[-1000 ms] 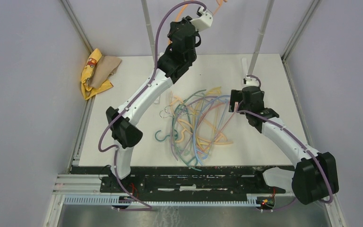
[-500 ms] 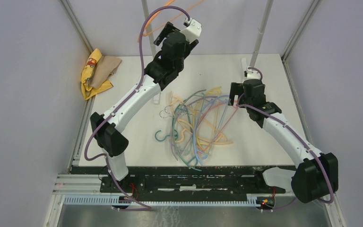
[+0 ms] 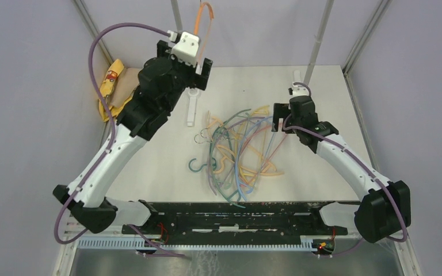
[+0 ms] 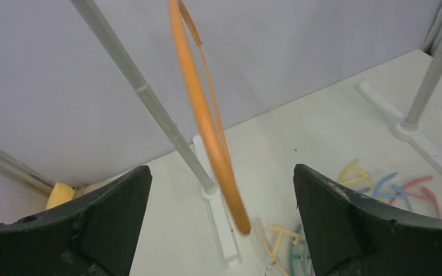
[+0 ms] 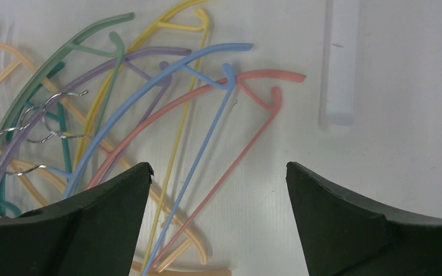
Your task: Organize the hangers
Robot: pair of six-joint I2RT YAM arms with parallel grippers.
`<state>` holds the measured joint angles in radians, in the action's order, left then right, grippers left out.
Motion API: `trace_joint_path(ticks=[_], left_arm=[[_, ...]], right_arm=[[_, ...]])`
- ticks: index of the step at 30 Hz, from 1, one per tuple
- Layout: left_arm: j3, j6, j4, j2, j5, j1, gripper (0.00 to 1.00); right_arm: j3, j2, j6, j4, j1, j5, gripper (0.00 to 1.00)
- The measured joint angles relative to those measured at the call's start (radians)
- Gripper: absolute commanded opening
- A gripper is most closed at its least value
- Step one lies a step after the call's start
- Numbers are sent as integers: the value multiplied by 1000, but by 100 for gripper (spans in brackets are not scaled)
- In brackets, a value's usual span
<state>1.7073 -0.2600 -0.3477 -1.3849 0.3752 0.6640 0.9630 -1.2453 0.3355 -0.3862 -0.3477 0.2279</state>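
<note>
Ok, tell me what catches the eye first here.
An orange hanger hangs upright at the back by the left pole, loose between the wide-open jaws of the left gripper. In the middle of the table lies a tangled pile of coloured hangers, with the right gripper open over its right side.

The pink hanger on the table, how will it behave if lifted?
The pink hanger looks thin, so it is probably light and slightly springy. The blue hanger crosses it, so lifting may drag that along. Its smooth plastic could slip.
</note>
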Motion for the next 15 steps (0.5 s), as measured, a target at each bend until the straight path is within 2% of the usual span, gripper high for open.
trace_joint_path(ticks=[5,15], left_arm=[[-198,116,-2,165,-43,-1,99],[-577,295,-43,320,-95,-1,99]], right_arm=[[13,-42,14,-27,-123,-17,87],[13,-169,93,-42,-387,-32,79]])
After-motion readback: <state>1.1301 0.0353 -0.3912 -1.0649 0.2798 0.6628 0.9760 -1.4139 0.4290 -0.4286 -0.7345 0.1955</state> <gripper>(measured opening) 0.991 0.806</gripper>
